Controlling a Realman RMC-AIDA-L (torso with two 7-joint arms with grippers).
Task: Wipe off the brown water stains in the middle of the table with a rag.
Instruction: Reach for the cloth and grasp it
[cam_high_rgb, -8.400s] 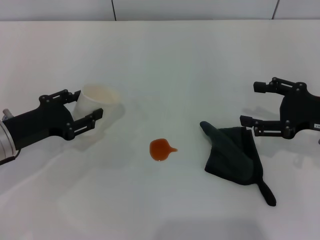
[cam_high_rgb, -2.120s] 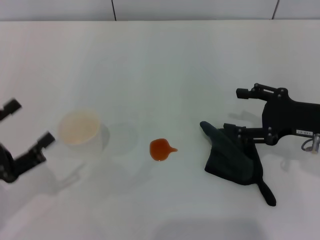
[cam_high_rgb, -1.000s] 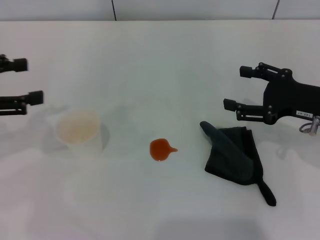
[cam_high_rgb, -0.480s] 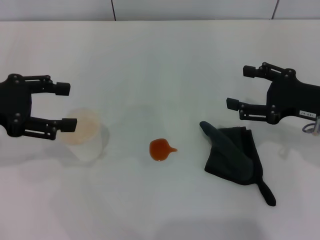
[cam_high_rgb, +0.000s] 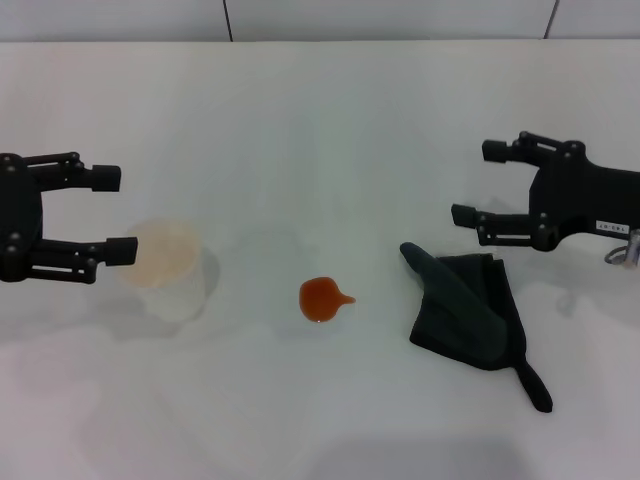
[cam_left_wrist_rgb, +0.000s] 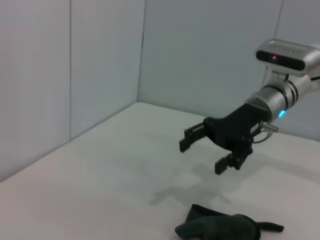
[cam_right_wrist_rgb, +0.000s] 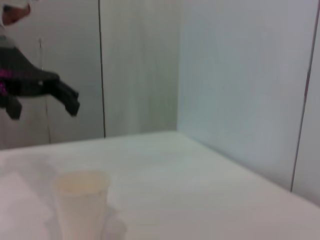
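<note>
The stain (cam_high_rgb: 323, 298) lay at the centre of the table (cam_high_rgb: 320, 110), the rag (cam_high_rgb: 468, 312) at its 3 o'clock untouched, the right gripper (cam_high_rgb: 477, 182) above it and the left gripper (cam_high_rgb: 113, 213) by the cup (cam_high_rgb: 165, 270), both with fingers released.

Setting: a robot test cell or lab bench rather than any home or kitchen.
Work surface: a large plain white table (cam_high_rgb: 320, 110) with a smooth matte top, running wall to wall.
Enclosure: pale grey-white wall panels (cam_left_wrist_rgb: 100, 65) with thin vertical seams rise straight from the table's edges on at least two sides, meeting in a corner.
Machinery: a silver-and-black robot arm (cam_left_wrist_rgb: 280, 92) carries a camera module with a small lit indicator.
Furnishings: sparse, with just a white paper cup (cam_right_wrist_rgb: 81, 202) and a dark rag (cam_left_wrist_rgb: 220, 229) laid out as test props.
</note>
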